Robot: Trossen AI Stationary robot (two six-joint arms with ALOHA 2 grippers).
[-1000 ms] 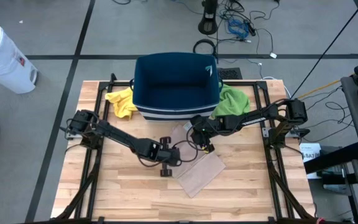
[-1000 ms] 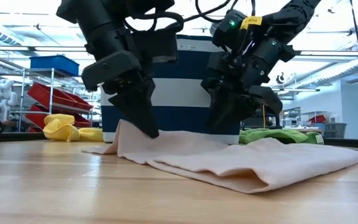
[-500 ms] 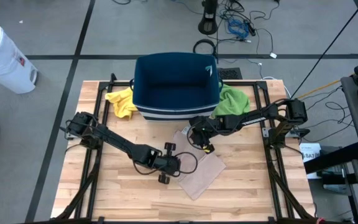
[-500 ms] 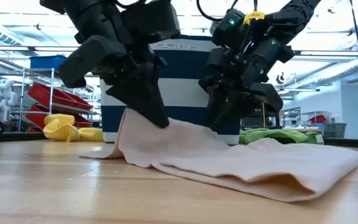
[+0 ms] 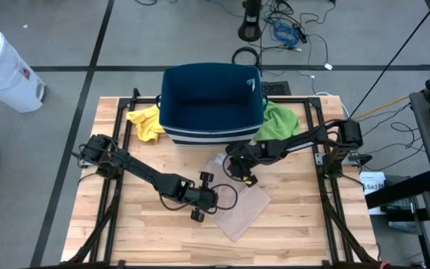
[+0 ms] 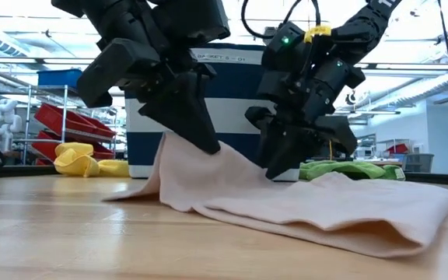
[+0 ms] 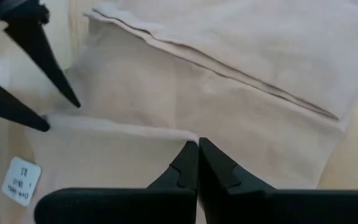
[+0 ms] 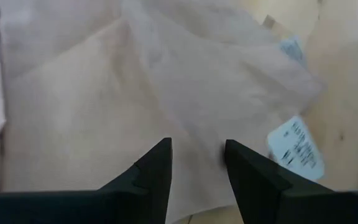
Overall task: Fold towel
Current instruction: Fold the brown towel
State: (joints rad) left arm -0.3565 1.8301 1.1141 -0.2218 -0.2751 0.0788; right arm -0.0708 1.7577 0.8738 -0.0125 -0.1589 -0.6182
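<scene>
While left pincer [image 7: 197,144] pinches the towel [image 5: 239,210] edge shut, right pincer [image 8: 197,149], open and empty, should grip the towel too before the fold carries over evenly.

The towel [image 5: 239,207] is spread on the worktop [image 5: 148,239] in front of the bin [image 5: 211,101]. One cloth [image 5: 146,123] is heaped left of the bin, another [image 5: 280,119] right of it. The left claw [image 5: 207,203] is set at the towel's left edge, the right claw [image 5: 239,170] over its rear part.
</scene>
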